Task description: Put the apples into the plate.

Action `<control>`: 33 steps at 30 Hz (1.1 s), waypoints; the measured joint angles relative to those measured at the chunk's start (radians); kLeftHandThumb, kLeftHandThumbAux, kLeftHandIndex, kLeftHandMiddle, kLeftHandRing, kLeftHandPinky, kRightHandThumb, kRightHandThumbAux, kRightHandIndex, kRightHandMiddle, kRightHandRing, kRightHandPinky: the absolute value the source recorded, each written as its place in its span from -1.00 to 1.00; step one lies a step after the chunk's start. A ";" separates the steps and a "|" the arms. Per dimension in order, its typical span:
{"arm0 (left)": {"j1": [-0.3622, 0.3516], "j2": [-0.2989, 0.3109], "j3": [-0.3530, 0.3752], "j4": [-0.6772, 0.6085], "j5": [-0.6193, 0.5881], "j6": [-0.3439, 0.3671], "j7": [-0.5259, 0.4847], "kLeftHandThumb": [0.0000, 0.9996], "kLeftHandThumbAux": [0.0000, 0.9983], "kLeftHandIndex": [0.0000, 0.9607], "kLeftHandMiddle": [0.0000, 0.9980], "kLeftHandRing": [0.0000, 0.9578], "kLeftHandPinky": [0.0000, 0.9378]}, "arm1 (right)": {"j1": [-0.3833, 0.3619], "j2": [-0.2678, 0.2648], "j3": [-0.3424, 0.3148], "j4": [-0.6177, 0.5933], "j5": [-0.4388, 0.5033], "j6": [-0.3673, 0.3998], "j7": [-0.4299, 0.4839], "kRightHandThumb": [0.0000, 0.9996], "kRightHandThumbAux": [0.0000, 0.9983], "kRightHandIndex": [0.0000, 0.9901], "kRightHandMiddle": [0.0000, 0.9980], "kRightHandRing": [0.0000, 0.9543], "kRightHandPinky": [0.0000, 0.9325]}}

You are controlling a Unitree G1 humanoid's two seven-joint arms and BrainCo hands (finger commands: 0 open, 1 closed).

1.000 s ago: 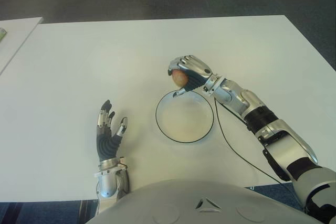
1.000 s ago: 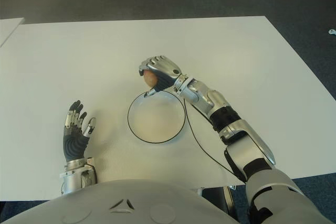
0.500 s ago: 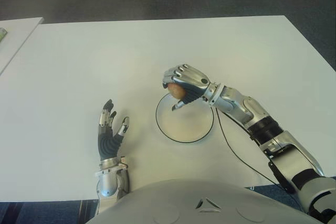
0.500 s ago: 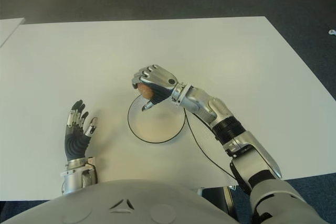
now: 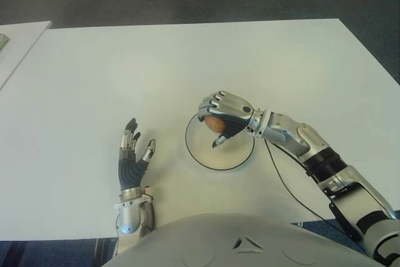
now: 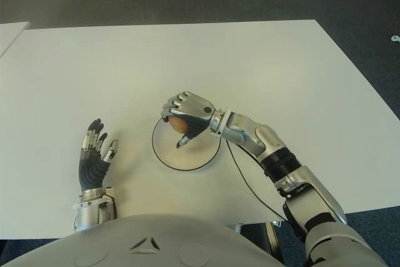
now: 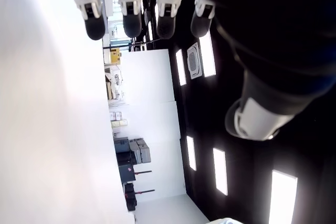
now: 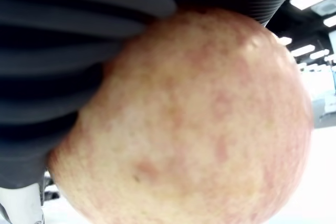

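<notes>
Left eye view shows a broad white table with a round, dark-rimmed plate toward its near middle. Largest of the working parts, the right hand reaches in from the right and hangs over the plate's far-left portion, fingers curled down over one apple. The fruit is still held clear above the plate. The left hand shows to the left of the plate, well apart from it, fingers spread and holding nothing.

Right wrist view: the apple fills the frame, its yellow-red mottled skin pressed against the ribbed dark pads.

Assessment: the fruit is judged firm and rigid, moderately light, with smooth, waxy skin that could slip under a loose hold and bruise if dropped. A wrap round its widest part, as seen now, appears the soundest hold. Being round, it may roll once released, so a low release toward the plate's centre seems advisable.
</notes>
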 measured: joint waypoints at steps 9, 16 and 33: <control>-0.005 0.000 -0.001 -0.011 0.026 0.030 0.005 -0.81 0.25 -0.85 -0.94 -0.97 -0.97 | 0.051 -0.044 -0.023 -0.131 0.006 -0.019 0.072 0.45 0.42 -0.11 0.72 0.81 0.81; -0.008 0.000 -0.001 -0.019 0.024 0.052 0.005 -0.81 0.30 -0.82 -0.91 -0.95 -0.94 | 0.082 -0.081 -0.041 -0.162 0.006 -0.032 0.118 0.45 0.42 -0.11 0.72 0.80 0.83; -0.012 0.003 -0.003 -0.023 0.014 0.068 0.005 -0.82 0.30 -0.81 -0.92 -0.95 -0.96 | 0.094 -0.101 -0.056 -0.128 -0.039 -0.081 0.083 0.45 0.42 -0.11 0.70 0.79 0.82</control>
